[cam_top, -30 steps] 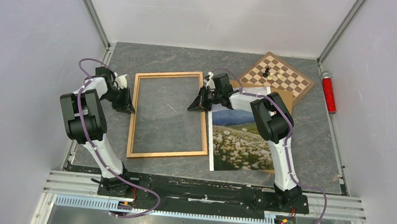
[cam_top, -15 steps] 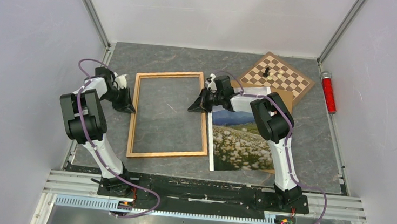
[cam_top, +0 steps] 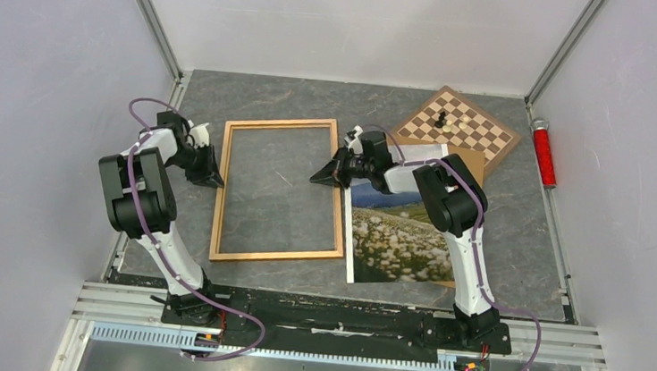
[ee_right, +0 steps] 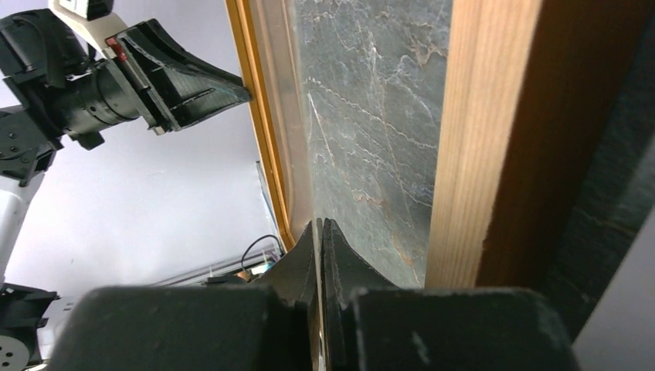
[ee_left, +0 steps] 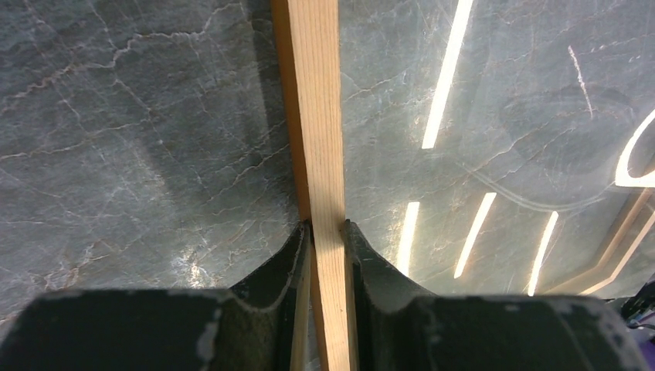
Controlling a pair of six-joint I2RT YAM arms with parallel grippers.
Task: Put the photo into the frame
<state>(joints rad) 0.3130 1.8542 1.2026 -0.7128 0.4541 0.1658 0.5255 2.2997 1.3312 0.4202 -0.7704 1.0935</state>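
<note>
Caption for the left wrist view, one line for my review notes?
Left gripper pinches one wooden rail of the frame, which lies flat on the grey table.

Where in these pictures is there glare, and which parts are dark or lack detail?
Left wrist view: bright streaks of glare right of the frame; the left gripper on it is dark, lacking detail. Right wrist view: the right gripper is equally dark, the wood grain sharp. Top external view: even light, soft shadows on the table.
</note>
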